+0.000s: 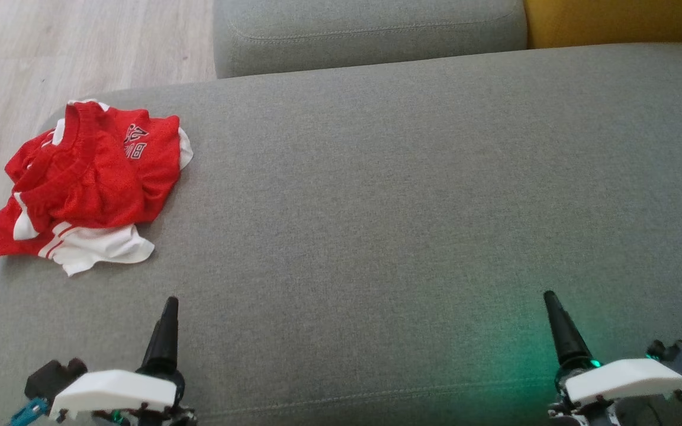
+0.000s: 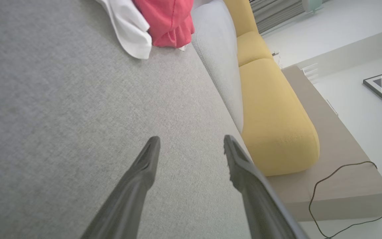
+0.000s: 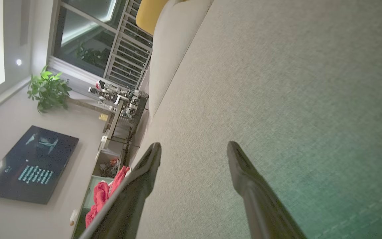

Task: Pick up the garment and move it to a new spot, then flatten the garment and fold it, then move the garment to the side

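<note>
garment (image 1: 89, 177): crumpled red-white mesh | sofa (image 1: 376, 207): grey woven | both jaws wide, empty

The garment (image 1: 89, 177) at the far left is bright red with white trim, thin red-and-white stripes at one hem and dark lettering edged in white. The sofa (image 1: 376, 207) beneath it is plain flecked grey, tinted by a green glow (image 1: 512, 349) at the near right. A mustard-yellow cushion (image 1: 613, 21) shows far right. The floor (image 1: 80, 41) is pale wood grain. The left gripper (image 2: 191, 141) and right gripper (image 3: 192, 146) have black fingers, white casings and teal bits.
</note>
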`<state>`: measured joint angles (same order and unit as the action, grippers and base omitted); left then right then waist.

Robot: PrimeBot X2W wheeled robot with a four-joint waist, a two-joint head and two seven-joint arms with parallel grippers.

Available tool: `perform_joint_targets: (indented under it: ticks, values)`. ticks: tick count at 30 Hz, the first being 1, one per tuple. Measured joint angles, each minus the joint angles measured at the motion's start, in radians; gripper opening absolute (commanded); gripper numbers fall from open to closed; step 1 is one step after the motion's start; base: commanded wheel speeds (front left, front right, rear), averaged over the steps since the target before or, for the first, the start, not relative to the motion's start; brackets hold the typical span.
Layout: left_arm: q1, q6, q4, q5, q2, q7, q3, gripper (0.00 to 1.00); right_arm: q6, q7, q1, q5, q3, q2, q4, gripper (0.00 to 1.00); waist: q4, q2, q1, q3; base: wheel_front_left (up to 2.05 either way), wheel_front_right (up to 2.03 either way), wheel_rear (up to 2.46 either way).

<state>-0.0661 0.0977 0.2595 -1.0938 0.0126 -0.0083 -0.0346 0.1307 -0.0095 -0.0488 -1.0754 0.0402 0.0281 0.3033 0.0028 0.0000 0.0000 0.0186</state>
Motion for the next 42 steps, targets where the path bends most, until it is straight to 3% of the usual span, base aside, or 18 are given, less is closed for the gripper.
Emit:
perform_joint_targets:
  ticks: [16,42]
  values:
    - [0.014,-0.049,-0.065,0.203,0.011,-0.044,-0.050,1.00,0.000,-0.044,0.003,0.197,-0.041,0.002,-0.055,1.00,0.005,0.0000,0.0000,-0.001,0.00,0.00,0.00]
    - [0.032,-0.092,-0.116,0.526,0.030,-0.118,-0.147,1.00,0.000,-0.119,0.005,0.527,-0.087,0.004,-0.131,1.00,0.025,0.0000,0.0000,-0.028,0.00,0.00,0.00]
